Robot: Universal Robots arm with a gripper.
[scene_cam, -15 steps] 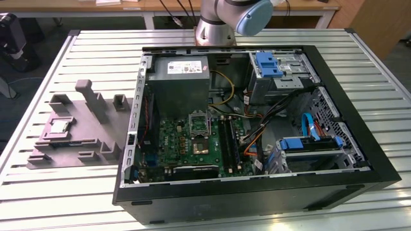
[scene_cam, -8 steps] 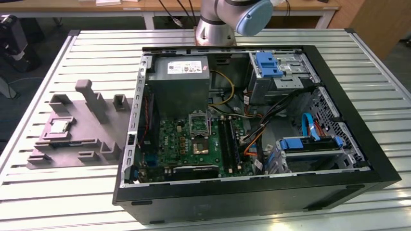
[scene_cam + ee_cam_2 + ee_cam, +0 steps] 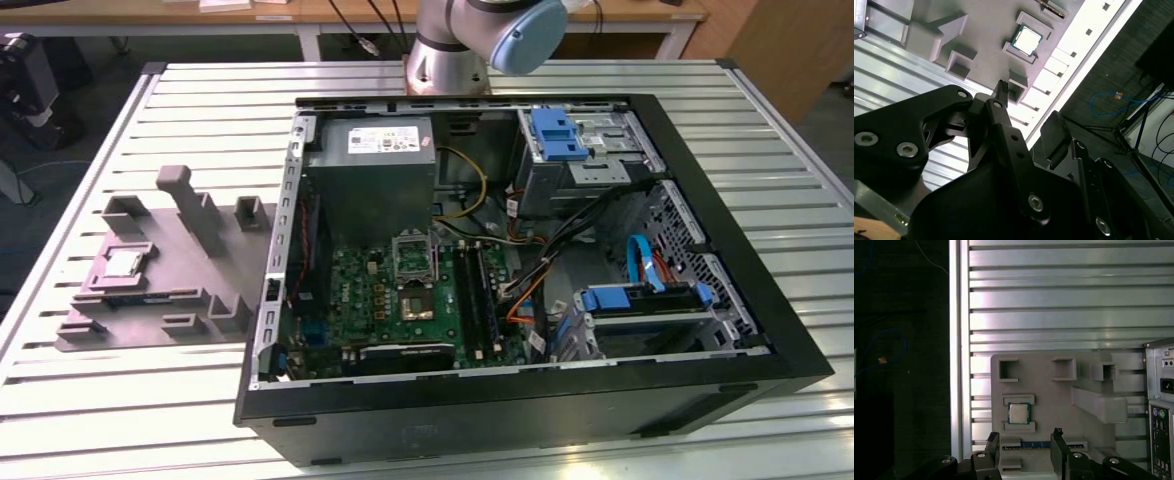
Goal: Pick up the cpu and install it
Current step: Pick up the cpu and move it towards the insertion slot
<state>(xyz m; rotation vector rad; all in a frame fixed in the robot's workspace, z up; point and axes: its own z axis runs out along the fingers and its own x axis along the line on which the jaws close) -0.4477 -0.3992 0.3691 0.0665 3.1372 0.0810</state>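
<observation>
Claw open, empty, above small silvery square cpu on grey tray: pickup approach, needs jaws straddling it squarely.

The cpu has a silvery metal top with a soft sheen. The holder under it looks like matt grey plastic. The tabletop is ribbed bare aluminium, gleaming in stripes. The end effector is matt black, dotted with bright metal screws. The computer case is dull black.
</observation>
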